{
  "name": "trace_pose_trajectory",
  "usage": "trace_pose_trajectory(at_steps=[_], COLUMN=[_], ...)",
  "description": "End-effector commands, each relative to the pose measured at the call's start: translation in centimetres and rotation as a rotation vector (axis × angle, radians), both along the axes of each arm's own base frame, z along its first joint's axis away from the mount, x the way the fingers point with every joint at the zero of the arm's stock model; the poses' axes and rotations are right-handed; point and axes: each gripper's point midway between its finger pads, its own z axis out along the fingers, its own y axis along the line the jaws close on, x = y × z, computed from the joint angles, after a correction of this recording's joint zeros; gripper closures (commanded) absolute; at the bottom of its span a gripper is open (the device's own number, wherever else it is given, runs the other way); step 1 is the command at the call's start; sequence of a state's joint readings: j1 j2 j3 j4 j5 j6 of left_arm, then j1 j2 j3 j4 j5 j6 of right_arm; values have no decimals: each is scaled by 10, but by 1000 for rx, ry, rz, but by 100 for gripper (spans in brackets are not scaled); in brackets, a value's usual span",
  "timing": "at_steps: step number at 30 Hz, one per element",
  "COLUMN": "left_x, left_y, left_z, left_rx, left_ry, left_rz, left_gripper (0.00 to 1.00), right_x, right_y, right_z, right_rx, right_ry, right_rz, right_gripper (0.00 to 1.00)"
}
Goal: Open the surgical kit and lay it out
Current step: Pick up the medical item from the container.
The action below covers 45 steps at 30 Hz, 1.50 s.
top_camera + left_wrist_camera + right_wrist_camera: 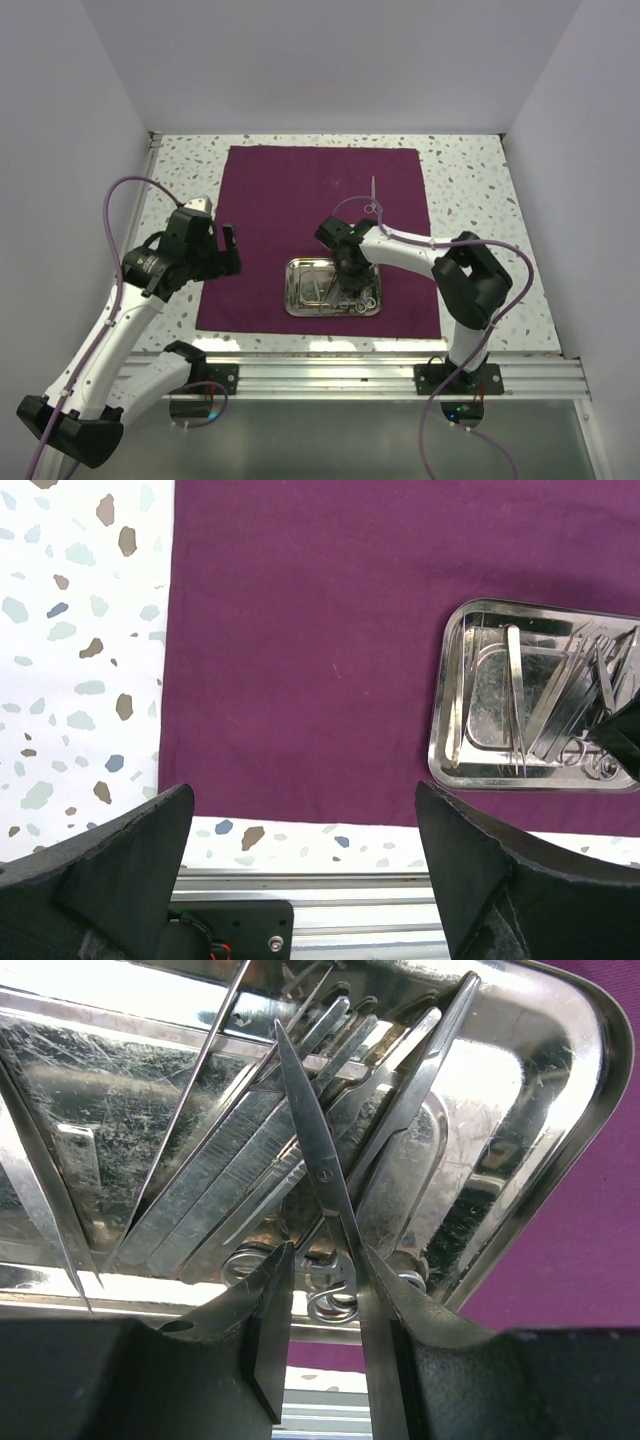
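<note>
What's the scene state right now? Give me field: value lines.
cloth: purple wrap spread flat on the speckled table
tray: steel tray on the wrap's near half, uncovered
instruments: instruments piled together in the tray
left gripper: left gripper open, empty, above the wrap's left edge
right gripper: right gripper down in the tray, straddling the handles of a pair of scissors; firm grip unclear
task: wrap open; laying out not yet done
</note>
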State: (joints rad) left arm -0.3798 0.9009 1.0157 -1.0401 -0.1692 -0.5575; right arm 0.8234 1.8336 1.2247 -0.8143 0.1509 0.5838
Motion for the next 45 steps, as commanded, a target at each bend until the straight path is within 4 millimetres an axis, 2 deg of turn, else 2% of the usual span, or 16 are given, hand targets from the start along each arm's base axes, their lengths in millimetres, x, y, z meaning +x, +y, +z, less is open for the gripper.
trace_pose_trajectory(at_steps=[1, 8, 13, 21, 29, 34, 40, 45], left_x=[-4, -2, 2, 5, 3, 3, 7, 10], left_y=[6, 3, -1, -3, -3, -3, -4, -6], left_z=[-2, -6, -6, -4, -3, -3, -1, 1], left_rx=[14, -1, -13, -27, -32, -31, -33, -27], left_ry=[8, 20, 22, 28, 38, 47, 53, 58], left_rz=[27, 32, 35, 50, 66, 72, 77, 75], left_gripper=[5, 5, 5, 6, 7, 7, 7, 9], right_x=[13, 18, 21, 22, 25, 28, 22, 6], right_y=[2, 0, 2, -1, -12, -12, -7, -6], right_z=[11, 41, 44, 22, -2, -9, -16, -31], right_rx=[13, 33, 34, 6, -15, 3, 36, 71], right_ry=[-69, -128, -131, -100, -63, -48, -17, 39], right_rz=[-19, -8, 3, 17, 3, -7, 2, -15], right_gripper=[65, 66, 66, 66, 66, 66, 71, 71])
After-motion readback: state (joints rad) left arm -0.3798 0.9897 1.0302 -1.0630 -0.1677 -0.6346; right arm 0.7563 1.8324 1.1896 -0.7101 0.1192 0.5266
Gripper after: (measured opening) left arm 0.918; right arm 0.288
